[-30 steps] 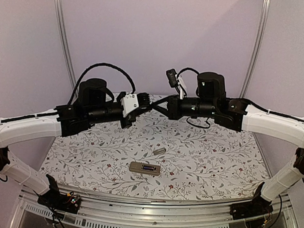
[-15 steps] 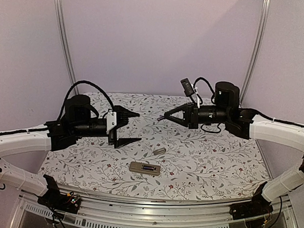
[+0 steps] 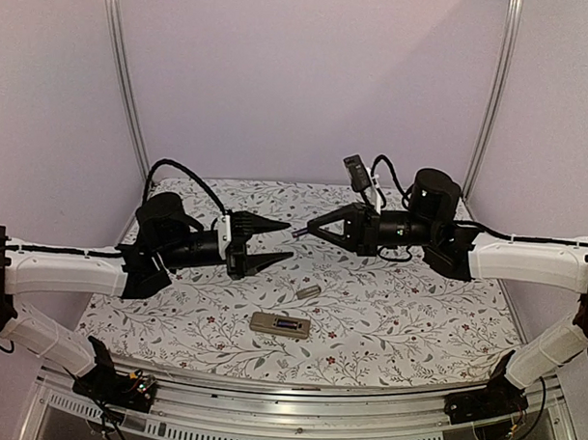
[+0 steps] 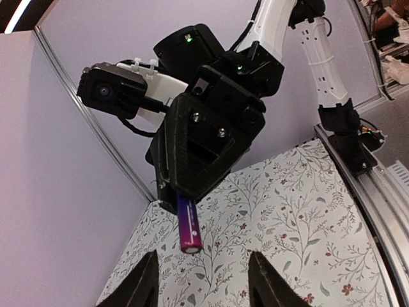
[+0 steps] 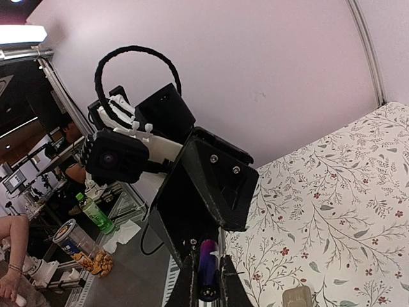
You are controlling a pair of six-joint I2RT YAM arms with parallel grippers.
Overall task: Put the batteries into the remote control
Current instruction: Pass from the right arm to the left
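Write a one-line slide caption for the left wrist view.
Right gripper holds a purple battery out toward the open left gripper.

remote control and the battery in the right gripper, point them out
remote control (image 3: 280, 325): top external view, middle of its body
battery (image 4: 188, 224): left wrist view, middle of its purple body

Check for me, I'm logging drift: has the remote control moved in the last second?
No. The remote control sits equally far from the front rail as before.
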